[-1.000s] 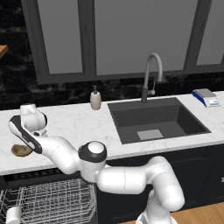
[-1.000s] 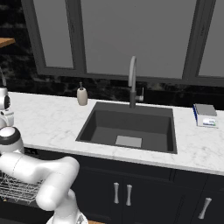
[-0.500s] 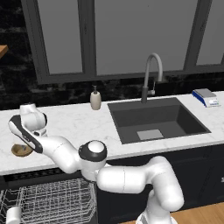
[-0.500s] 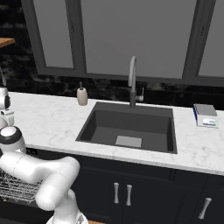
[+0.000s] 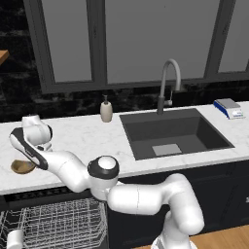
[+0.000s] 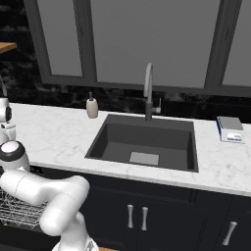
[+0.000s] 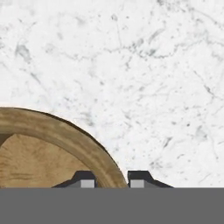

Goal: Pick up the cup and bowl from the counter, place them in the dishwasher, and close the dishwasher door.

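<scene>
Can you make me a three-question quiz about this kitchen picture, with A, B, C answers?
1. Where is the bowl?
A. in the sink
B. on the counter
C. on the floor

2. What colour is the bowl?
A. tan-brown
B. bright blue
C. pink

3. How do the gripper fingers stand at the bowl?
A. far above it
B. either side of its rim
C. inside the sink

Answers:
1 B, it sits on the white marble near the left end.
2 A, the hand view shows a wood-like rim.
3 B, one dark tip is inside the rim and one outside.
</scene>
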